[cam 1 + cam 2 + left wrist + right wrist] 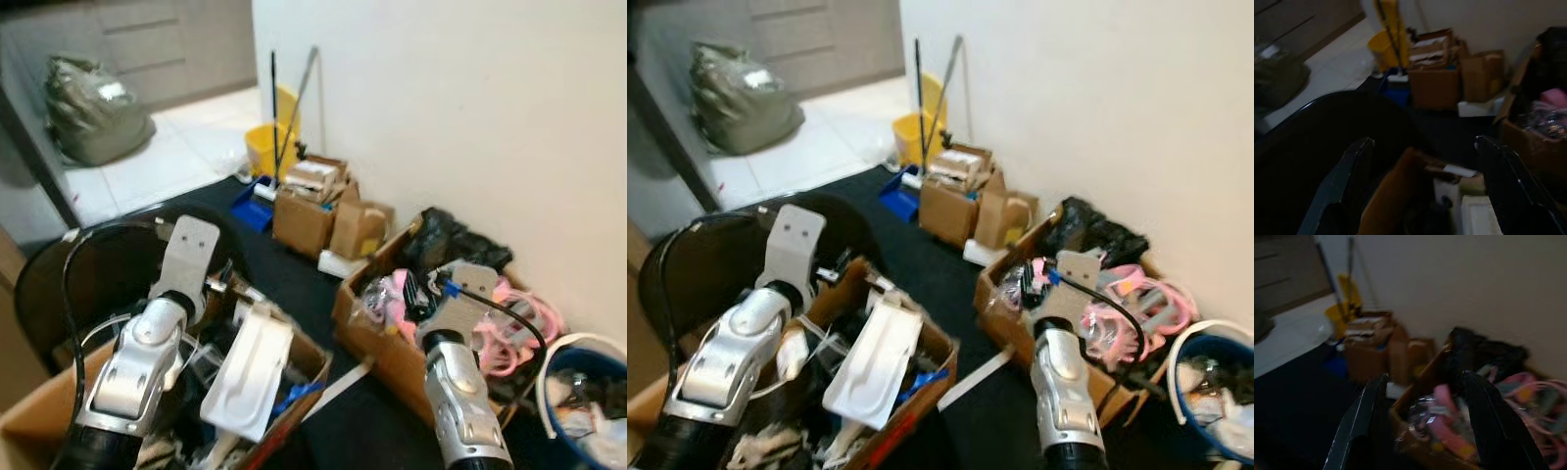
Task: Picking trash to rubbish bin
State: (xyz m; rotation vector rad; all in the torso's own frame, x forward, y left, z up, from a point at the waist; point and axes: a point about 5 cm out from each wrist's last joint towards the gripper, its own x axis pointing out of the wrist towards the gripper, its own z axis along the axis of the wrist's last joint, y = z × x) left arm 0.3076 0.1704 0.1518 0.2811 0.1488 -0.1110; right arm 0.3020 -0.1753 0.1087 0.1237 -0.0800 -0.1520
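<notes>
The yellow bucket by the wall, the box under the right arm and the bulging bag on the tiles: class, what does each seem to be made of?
Yellow bucket: probably moulded plastic, with a smooth, even colour. Box: brown corrugated cardboard, matt, with bent flaps. Bag: thin grey-green plastic film, judging by its crinkles and shiny patches, though the picture is soft.

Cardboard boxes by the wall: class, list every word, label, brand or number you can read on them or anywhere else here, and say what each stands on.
None can be read.
White papers atop the far cardboard box: any print is too small and blurred.
White tag on the near box: too dark to read.
Yellow mop bucket: no legible marking.
</notes>
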